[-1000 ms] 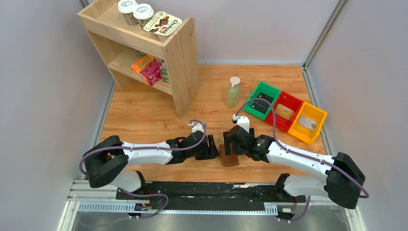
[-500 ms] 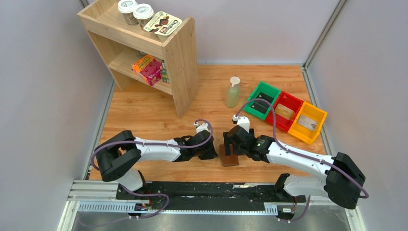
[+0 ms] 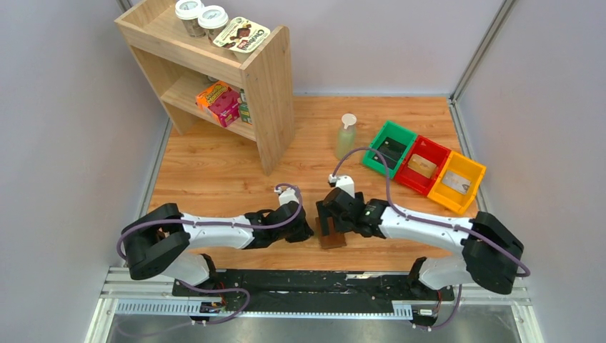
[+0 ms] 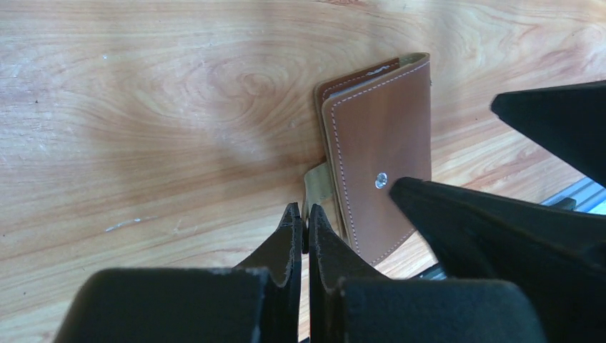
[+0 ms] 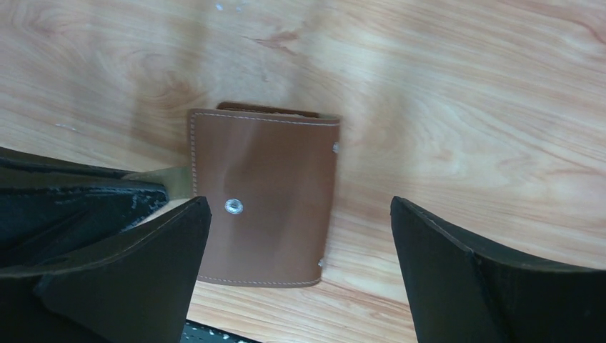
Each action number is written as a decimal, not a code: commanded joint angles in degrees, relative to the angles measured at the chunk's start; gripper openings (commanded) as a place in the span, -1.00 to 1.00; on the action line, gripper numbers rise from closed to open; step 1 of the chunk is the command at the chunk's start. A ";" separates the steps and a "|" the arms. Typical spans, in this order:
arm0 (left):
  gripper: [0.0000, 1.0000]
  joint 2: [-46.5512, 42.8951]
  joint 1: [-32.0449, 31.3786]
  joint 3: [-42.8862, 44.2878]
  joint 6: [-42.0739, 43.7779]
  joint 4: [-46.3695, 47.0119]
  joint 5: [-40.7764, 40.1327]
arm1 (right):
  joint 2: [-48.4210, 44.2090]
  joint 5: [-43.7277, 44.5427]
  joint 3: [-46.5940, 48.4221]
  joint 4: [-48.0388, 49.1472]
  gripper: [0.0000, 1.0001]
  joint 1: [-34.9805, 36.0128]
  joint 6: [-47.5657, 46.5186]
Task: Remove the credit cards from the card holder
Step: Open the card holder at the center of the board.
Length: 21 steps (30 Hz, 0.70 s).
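The card holder (image 3: 331, 236) (image 4: 379, 157) (image 5: 264, 193) is a brown leather wallet lying closed and flat near the table's front edge. Its tan snap tab (image 4: 316, 187) (image 5: 171, 180) sticks out sideways, and my left gripper (image 3: 309, 230) (image 4: 301, 214) is shut on the end of that tab. My right gripper (image 3: 327, 218) (image 5: 300, 204) hangs wide open just above the holder, one finger over its snap side, the other over bare wood. Credit cards lie in the bins: a dark one (image 3: 388, 151), a tan one (image 3: 421, 168) and a pale grey one (image 3: 456, 183).
Green (image 3: 376, 140), red (image 3: 434, 151) and yellow (image 3: 468, 167) bins stand in a row at the right. A pale green bottle (image 3: 346, 137) stands behind the grippers. A wooden shelf (image 3: 268, 100) with packets and jars fills the back left. The metal rail (image 3: 286, 282) runs along the front edge.
My left gripper has closed on the snap tab. The right gripper stayed open, and both grippers and the card holder shifted a little to the left.
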 commanded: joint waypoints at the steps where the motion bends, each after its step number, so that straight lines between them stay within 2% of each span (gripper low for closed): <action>1: -1.00 -2.72 -1.11 -0.70 -1.35 2.73 -2.75 | 4.81 -0.38 5.78 2.72 1.00 1.76 0.90; 10: -1.00 -3.95 -1.81 -0.78 -1.35 2.64 -4.15 | 12.55 -2.31 10.36 2.02 1.00 3.26 1.43; 15: -1.00 -6.14 -2.34 -1.49 -1.96 1.94 -5.73 | 15.80 0.15 10.97 -0.53 1.00 3.17 1.78; 21: -1.00 -8.96 -2.61 -2.28 -3.19 -1.92 -8.46 | 13.97 2.00 11.59 -2.99 1.00 3.26 1.52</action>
